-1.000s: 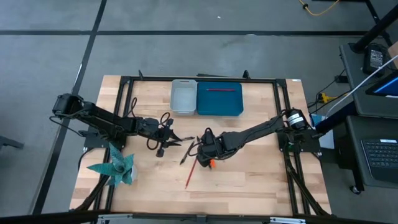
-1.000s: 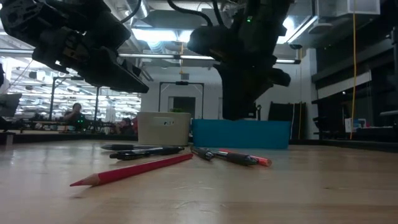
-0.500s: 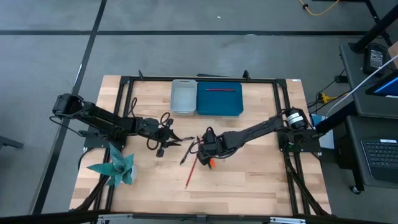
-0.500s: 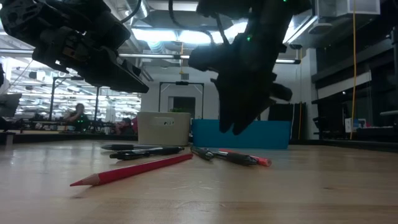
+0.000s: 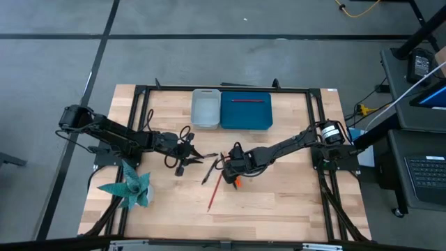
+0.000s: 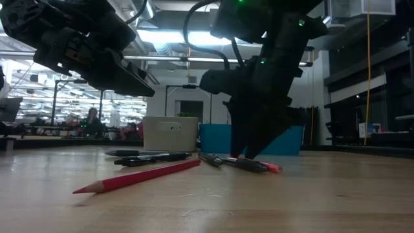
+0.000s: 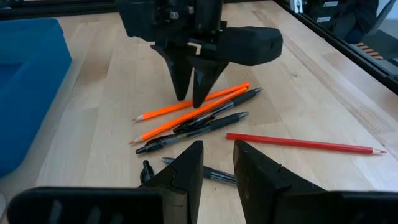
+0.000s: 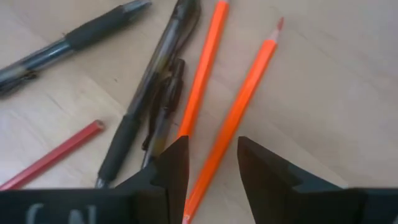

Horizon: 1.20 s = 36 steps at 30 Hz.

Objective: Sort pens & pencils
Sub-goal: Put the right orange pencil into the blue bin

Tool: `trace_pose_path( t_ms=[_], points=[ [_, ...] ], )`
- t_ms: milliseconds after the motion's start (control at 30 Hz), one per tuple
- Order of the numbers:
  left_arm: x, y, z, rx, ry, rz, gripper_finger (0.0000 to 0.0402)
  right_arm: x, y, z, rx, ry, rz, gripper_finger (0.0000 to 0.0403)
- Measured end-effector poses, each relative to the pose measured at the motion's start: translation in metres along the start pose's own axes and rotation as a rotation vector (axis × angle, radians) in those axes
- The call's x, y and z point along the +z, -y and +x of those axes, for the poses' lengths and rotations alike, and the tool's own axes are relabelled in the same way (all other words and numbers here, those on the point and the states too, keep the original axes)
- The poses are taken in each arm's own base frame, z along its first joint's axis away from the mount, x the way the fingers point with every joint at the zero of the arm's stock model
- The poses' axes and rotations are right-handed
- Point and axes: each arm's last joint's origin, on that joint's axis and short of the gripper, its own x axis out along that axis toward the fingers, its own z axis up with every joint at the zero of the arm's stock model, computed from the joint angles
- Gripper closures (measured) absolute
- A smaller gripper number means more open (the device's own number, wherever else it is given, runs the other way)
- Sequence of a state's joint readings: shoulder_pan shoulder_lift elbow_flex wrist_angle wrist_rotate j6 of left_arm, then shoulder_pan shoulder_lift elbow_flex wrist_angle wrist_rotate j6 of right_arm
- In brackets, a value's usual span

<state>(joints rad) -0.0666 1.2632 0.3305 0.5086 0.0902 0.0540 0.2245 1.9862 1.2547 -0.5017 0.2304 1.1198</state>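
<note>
Our right hand (image 7: 189,99) hangs just over two slim orange pencils (image 8: 233,118) lying beside the dark stick pens (image 7: 199,127) mid wooden tabletop (image 5: 279,202), fingers slightly apart, gripping nothing. Our left hand (image 7: 217,171) waits nearby, fingers parted. A red pencil (image 7: 305,143) lies apart.

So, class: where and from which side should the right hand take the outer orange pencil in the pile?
Take the outer orange wooden pencil mid-shaft, coming from straight above with fingers across its length. It lies flat, and the right hand, fingers open, already straddles it. The neighbouring orange pencil lies close beside.
</note>
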Motion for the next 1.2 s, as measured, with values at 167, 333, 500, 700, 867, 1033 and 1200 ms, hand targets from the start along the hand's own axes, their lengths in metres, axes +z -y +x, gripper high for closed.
trace_pose_path(
  t_ms=[167,333,500,700,867,1033,1200],
  points=[
    [0.0,0.0,0.0,0.0,0.0,0.0,0.0319,-0.002,0.0,0.005,0.002,-0.024,-0.004,0.0265],
    [0.0,0.0,0.0,0.0,0.0,0.0,0.0319,-0.005,0.002,0.015,-0.019,-0.073,-0.01,0.0265],
    [0.0,0.0,0.0,0.0,0.0,0.0,0.0319,-0.004,0.006,0.018,-0.04,-0.109,-0.005,0.0265],
    [0.0,0.0,0.0,0.0,0.0,0.0,0.0319,0.008,0.008,0.017,-0.027,-0.187,-0.004,0.0265],
    [0.0,0.0,0.0,0.0,0.0,0.0,0.0319,0.014,0.01,0.017,-0.03,-0.203,-0.022,0.0265],
    [0.0,0.0,0.0,0.0,0.0,0.0,0.0319,0.014,0.011,0.018,-0.042,-0.203,-0.029,0.0265],
    [0.0,0.0,0.0,0.0,0.0,0.0,0.0319,0.014,0.011,0.018,-0.047,-0.199,-0.031,0.0271]
  ],
)
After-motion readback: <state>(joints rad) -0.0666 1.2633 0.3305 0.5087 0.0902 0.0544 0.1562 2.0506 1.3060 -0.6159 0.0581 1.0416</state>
